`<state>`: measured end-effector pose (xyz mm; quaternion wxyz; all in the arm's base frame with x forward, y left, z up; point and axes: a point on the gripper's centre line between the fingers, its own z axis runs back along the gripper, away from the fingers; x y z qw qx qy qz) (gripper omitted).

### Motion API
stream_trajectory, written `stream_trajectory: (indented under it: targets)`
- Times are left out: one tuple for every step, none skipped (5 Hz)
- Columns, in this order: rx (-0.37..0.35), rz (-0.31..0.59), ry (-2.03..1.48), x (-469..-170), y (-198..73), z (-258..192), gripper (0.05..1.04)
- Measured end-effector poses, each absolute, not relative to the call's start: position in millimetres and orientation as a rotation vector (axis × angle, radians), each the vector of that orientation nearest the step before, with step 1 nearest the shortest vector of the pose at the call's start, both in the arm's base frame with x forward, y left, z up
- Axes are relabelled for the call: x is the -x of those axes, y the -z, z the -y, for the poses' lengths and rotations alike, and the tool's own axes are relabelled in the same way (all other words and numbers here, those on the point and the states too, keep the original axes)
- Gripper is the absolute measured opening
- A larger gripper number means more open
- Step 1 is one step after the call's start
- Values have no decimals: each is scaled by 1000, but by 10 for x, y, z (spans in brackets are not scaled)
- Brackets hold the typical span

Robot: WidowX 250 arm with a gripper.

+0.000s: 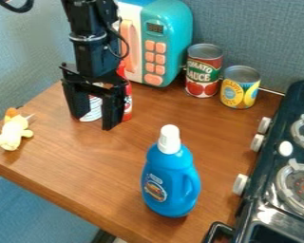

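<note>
The fingers of the black gripper are spread wide, pointing down over the wooden tabletop. A white printed surface shows in the gap between them, and a red container, partly hidden, stands just behind the finger on the picture's right; whether the two are one thing, or touch the gripper, cannot be told. Behind the arm stands a teal toy microwave with orange buttons. To its right are a red can with a green band and, just beside it, a shorter yellow can. A small yellow plush toy lies near the left edge, a blue bottle with a white cap stands upright toward the front, and a dark stove with pale knobs lines the right side
</note>
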<state>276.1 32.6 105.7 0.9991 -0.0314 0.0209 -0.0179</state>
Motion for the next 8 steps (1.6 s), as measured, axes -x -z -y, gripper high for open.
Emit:
stream_trajectory:
  targets:
    - [67, -64, 31, -2757, -998, -329, 1001]
    - [52, -43, 16, -3031, -1181, -388, 1001]
    - [2, -4, 3, -3253, -1333, -490, 1001]
    - [-97, 11, 10, -3368, -1423, -592, 1001]
    - [-139, 11, 12, -3498, -1430, -584, 1001]
    - [-112, 27, 14, -3696, -1380, -571, 1001]
    - [-64, 13, 29, -3794, -1315, -549, 1001]
    - [-77, -17, 9, -3836, -1268, -593, 1001]
